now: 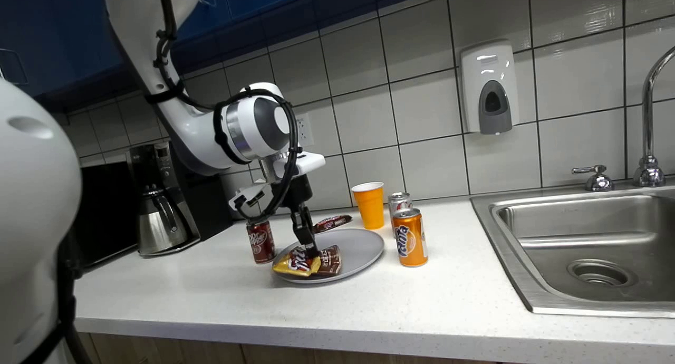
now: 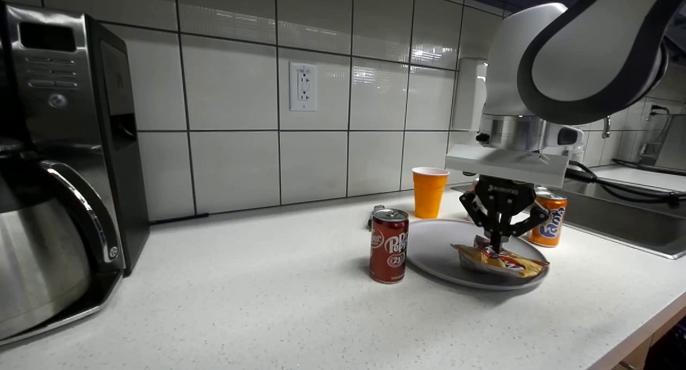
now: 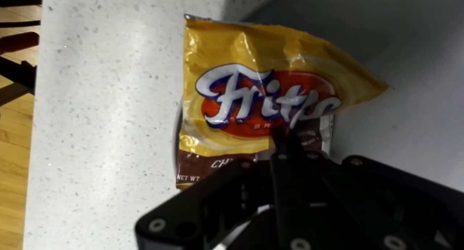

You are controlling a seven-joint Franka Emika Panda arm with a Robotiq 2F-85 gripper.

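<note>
A yellow and brown Fritos bag (image 3: 232,98) rests on a round grey plate (image 1: 365,243) on the white counter. My gripper (image 2: 497,248) points down from above, its fingertips together on the bag, and the foil is creased and drawn up around them. In the wrist view the gripper (image 3: 284,137) covers part of the bag's lower brown area, and the logo folds toward the fingertips. The bag (image 1: 298,262) still lies on the plate near its rim. How much foil sits between the fingers is hidden.
Beside the plate stands a Dr Pepper can (image 2: 389,246). Behind it lie a dark red wrapper (image 1: 332,222) and an orange cup (image 1: 370,206). A Fanta can (image 1: 411,238) and a silver can (image 1: 399,200) stand near the sink (image 1: 506,248). A coffee maker (image 2: 64,118) is farther off.
</note>
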